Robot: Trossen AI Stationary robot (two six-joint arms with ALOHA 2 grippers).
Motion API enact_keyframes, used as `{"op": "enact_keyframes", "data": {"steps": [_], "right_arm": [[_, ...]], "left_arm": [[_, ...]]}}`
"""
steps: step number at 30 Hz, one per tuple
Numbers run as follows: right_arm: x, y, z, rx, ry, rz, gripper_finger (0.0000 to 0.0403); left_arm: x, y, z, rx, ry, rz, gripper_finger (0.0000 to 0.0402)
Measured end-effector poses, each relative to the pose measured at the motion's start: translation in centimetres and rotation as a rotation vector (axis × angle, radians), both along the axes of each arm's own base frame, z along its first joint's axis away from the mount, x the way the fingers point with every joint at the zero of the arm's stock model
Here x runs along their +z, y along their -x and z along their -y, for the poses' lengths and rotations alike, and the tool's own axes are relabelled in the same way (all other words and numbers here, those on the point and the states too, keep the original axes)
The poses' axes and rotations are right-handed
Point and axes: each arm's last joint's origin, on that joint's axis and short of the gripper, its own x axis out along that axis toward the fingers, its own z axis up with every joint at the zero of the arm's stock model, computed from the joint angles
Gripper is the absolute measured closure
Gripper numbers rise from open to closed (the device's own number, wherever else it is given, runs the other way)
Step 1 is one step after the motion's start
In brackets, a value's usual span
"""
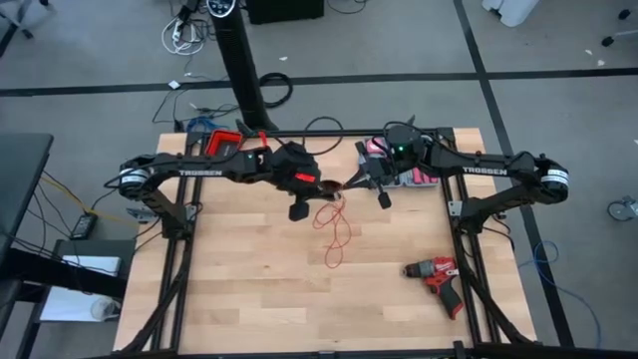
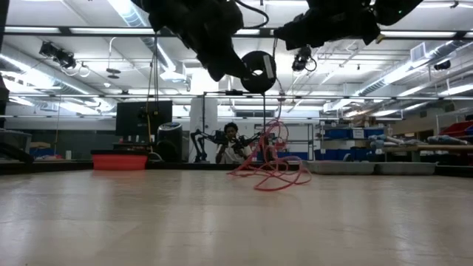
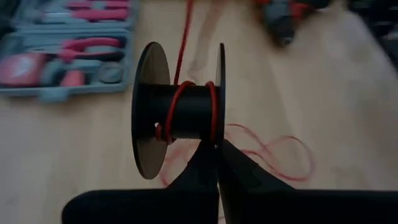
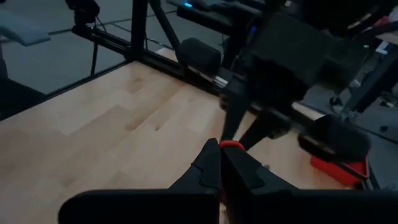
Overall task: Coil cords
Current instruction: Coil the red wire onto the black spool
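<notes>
Red cord, black spool

Two dark arms, matte black links. White TROSSEN lettering on left arm and right arm. Silver-white round joint caps at outer shoulder ends. Red patch on left wrist block. Green light on right wrist housing. Black cables looped along links. Left gripper: two black wedge fingers, tapering to thin tips. Right gripper: same black wedge fingers. Black frame rails under both arm bases.
</notes>
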Motion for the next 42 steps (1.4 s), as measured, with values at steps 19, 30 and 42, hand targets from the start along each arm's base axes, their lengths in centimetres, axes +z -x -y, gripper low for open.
{"op": "enact_keyframes", "data": {"steps": [19,30,42], "right_arm": [[-0.2,0.2,-0.2,0.074,-0.026,-0.018,0.0403],[-0.5,-1.8,-1.0,0.082,0.068,0.087,0.0403],[-2.1,-4.2,-0.1,0.102,0.096,0.184,0.0403]], "left_arm": [[-0.4,0.4,0.1,-0.209,0.188,-0.011,0.0401],[0.3,-0.1,0.3,-0.302,0.215,0.088,0.0401],[1.1,-0.4,0.6,-0.417,0.252,0.194,0.0401]]}}
